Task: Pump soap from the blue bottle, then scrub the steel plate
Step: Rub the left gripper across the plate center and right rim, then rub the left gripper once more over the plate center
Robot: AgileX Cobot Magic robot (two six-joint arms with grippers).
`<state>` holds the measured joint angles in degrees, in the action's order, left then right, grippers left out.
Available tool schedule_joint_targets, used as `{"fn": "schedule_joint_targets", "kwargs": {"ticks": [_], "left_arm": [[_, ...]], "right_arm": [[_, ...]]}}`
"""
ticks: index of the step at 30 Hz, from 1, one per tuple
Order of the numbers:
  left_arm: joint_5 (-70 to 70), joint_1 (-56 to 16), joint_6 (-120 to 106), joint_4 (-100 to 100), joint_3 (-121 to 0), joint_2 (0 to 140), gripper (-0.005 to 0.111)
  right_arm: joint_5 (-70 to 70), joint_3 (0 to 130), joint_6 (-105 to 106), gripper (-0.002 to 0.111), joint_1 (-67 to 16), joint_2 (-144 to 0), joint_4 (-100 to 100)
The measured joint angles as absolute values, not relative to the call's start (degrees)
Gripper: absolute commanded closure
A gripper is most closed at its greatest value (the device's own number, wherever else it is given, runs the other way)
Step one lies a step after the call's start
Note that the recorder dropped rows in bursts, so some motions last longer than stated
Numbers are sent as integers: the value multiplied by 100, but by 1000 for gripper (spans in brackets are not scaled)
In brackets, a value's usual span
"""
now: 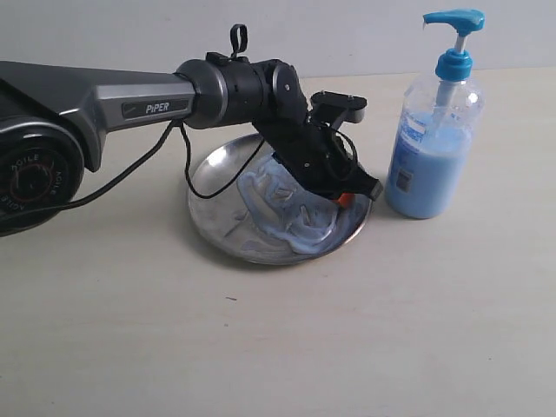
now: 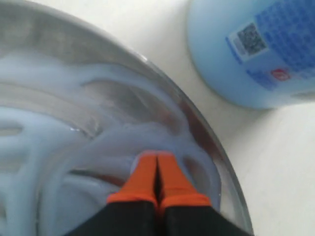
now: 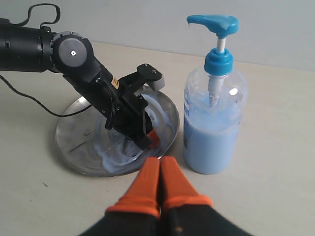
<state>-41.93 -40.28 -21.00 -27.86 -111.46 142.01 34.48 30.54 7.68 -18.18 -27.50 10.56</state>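
Orange fingertips (image 3: 147, 177) of the right gripper (image 3: 158, 162) sit closest to the lens. They are pressed together with nothing between them, clear of plate and bottle alike. On the pale table (image 1: 261, 347) the steel plate (image 1: 201, 187) lies flat left of the centre, its bowl streaked with swirls of whitish-blue soap (image 1: 300, 234). The left arm (image 1: 130, 102) reaches in from 9 o'clock. The left gripper (image 1: 347, 198) is down at about 4 o'clock on the plate, near the rim, its orange tips closed tight against each other, holding nothing, their ends in the soap. The blue bottle (image 1: 432, 169) stands upright at 3 o'clock from the plate, just beside its rim with a thin strip of table between. It is more than half full of pale blue liquid, pump head raised, spout pointing to 9 o'clock.
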Motion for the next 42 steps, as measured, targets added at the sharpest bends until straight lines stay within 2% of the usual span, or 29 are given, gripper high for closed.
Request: {"fn": "schedule_joint_targets", "kwargs": {"ticks": [12,22,29,42], "left_arm": [[-3500,-4028,-2028,-2429,-11146,14248,107],[-3426,-3823,-1053,-1685,-11146,14248,107],[-3994,-3571,-485,-1672,-11168,14214,107],[-5406,-3571,-448,-2004,-11211,14123,107]], "right_arm": [[3448,3054,768,108,-1818,-2750,1083],[3448,3054,768,108,-1818,-2750,1119],[3448,3054,768,108,-1818,-2750,1119],[3425,3054,779,108,-1818,-2750,1098]]}}
